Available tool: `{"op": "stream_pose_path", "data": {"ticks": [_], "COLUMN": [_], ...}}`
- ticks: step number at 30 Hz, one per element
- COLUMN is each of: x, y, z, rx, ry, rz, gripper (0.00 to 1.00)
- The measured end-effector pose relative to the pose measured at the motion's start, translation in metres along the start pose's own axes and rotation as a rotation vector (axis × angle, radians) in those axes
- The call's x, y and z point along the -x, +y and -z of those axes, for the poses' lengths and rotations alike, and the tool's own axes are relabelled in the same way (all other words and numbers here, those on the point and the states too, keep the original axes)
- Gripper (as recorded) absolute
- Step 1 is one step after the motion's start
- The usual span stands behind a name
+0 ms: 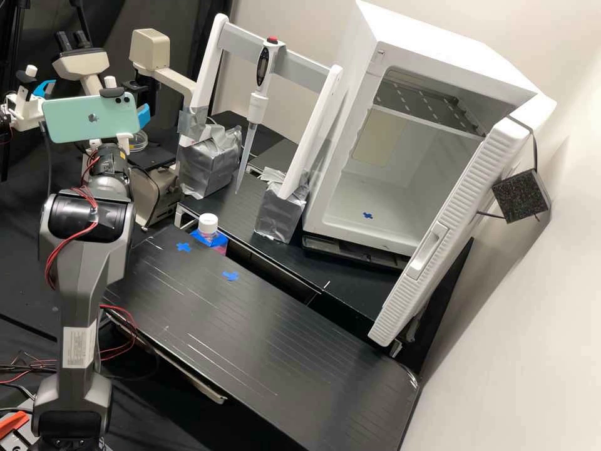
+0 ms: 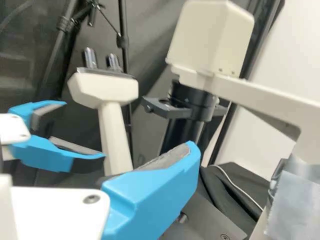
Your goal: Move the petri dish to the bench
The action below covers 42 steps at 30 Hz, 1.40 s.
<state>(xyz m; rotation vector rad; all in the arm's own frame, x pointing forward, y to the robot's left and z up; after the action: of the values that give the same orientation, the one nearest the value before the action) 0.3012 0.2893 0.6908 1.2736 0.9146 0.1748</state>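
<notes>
High view: gripper hung near the microscope, fingers apart; wrist view had a finger's grey pad bare. Petri dish was at the microscope, close to the gripper as seen, off the front counter; exact contact below it unclear. Two blue tape crosses marked that counter. White-capped bottle stood by its edge. Pipette hung upright, slightly tilted, in its stand; incubator door open.

Pale wall bright, soft shadow beside white door; glints (small ones) on silver tape.
</notes>
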Motion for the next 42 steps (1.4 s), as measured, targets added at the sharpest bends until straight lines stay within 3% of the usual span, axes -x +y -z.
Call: {"op": "stream_pose_path", "data": {"ticks": [7, 11, 20, 26, 31, 36, 42], "x": [-0.027, -0.038, -0.055, -0.058, -0.059, -0.063, -0.072], "y": [-0.004, -0.009, -0.024, -0.029, -0.029, -0.026, -0.037], "z": [-0.014, -0.020, -0.039, -0.051, -0.055, -0.051, -0.051], "rx": [-0.008, -0.062, -0.139, -0.161, -0.155, -0.163, -0.171], "ry": [-0.052, -0.070, -0.090, -0.120, -0.144, -0.135, -0.129], "rz": [0.025, 0.047, 0.108, 0.107, 0.085, 0.065, 0.078], "gripper": [1.00, 1.00, 1.00, 1.00, 1.00, 1.00, 1.00]}}
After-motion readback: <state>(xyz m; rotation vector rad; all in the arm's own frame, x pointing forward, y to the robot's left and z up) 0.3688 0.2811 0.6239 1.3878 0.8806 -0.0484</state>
